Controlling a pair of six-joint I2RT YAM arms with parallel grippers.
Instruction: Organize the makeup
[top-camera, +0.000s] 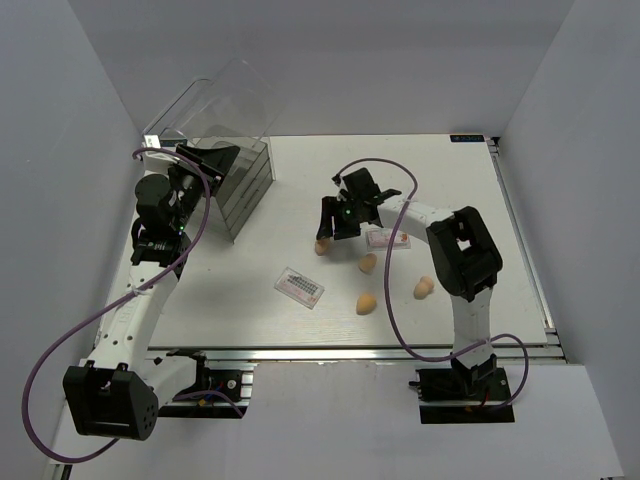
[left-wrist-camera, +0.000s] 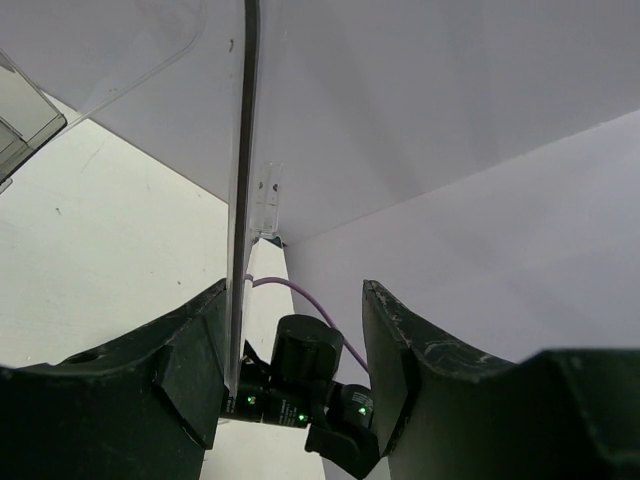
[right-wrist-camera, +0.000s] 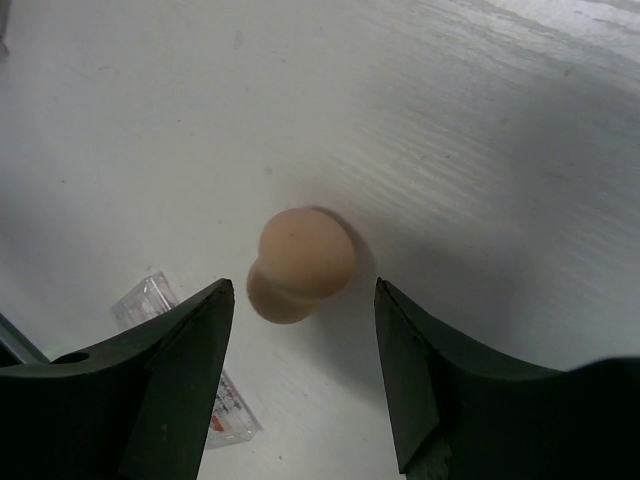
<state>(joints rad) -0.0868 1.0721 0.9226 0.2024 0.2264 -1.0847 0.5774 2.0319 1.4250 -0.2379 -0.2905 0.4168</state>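
Four tan sponges lie on the table: one (top-camera: 322, 246) just under my right gripper (top-camera: 332, 230), the others to the right (top-camera: 368, 262), (top-camera: 366, 303), (top-camera: 424, 288). In the right wrist view my right gripper (right-wrist-camera: 302, 286) is open, with that sponge (right-wrist-camera: 300, 262) on the table ahead of it, in line with the gap. One clear palette (top-camera: 299, 287) lies at centre front and shows at the left finger (right-wrist-camera: 150, 298). A second palette (top-camera: 387, 239) lies beside the right wrist. My left gripper (top-camera: 215, 160) is open at the clear drawer box (top-camera: 245, 185). No lipstick tubes show.
In the left wrist view the left gripper (left-wrist-camera: 295, 290) straddles the edge of a clear plastic panel (left-wrist-camera: 243, 150), which lies against the left finger. The box's clear upper part (top-camera: 215, 100) rises at the back left. White walls enclose the table (top-camera: 450, 180).
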